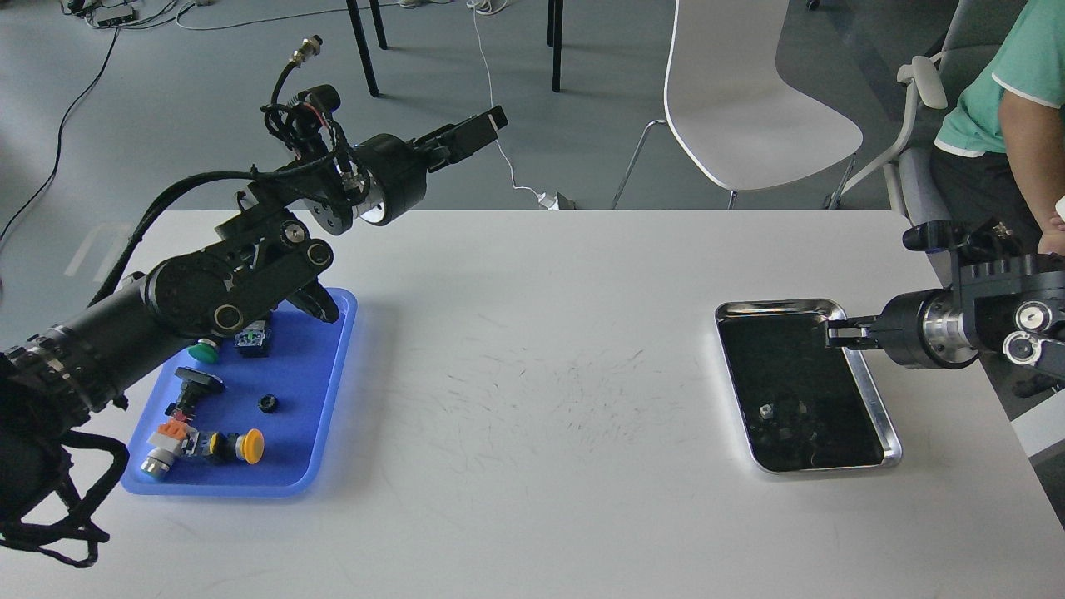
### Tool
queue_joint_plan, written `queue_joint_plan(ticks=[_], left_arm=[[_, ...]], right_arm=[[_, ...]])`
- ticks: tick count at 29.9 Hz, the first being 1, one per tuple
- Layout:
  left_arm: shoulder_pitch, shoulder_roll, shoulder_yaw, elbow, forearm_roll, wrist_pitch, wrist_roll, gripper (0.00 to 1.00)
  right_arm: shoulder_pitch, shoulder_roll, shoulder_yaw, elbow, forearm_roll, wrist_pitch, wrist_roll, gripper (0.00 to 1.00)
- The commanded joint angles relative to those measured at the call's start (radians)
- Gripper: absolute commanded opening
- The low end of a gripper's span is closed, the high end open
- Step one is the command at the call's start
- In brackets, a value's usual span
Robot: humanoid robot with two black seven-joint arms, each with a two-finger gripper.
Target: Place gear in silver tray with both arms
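The gear [267, 403] is a small black ring lying in the blue tray [333, 391] at the left. The silver tray [874, 399] lies at the right of the table; its dark mirror bottom shows a small pale spot and dim shapes that may be reflections. My left gripper [482, 127] is raised above the table's far edge, pointing up and right, well away from the gear; its fingers look like one bar. My right gripper [834, 334] hangs low over the back right part of the silver tray, fingers close together and empty.
The blue tray also holds a green button [202, 353], a yellow button [250, 445], and several switch parts. A white chair [749, 108] stands behind the table. A person in a green shirt [998, 100] sits at the far right.
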Motion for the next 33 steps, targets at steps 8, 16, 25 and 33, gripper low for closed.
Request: queue_joint_plan(ticks=[8,16,25,33], left_arm=[[0.0,-0.001,-0.002,0.0,0.0,0.001,-0.001,0.98],[0.0,-0.001,-0.002,0.0,0.0,0.001,0.001,0.98],[0.0,0.01,-0.008,0.0,-0.005,0.004,-0.001,0.98],[0.001,0.063,-0.086,0.002,-0.156,0.037,0.001,0.98]], right_arm=[[-0.044,0.122,-0.002,-0.105,0.0,-0.023,0.0,0.12],[-0.043,0.13,-0.001,-0.105,0.002,-0.022,-0.001,0.73],[-0.032,0.098,0.152,-0.083,0.022,-0.02,-0.001,0.95],[-0.084,0.036,0.435,-0.088,0.288,-0.029,0.014,0.95]])
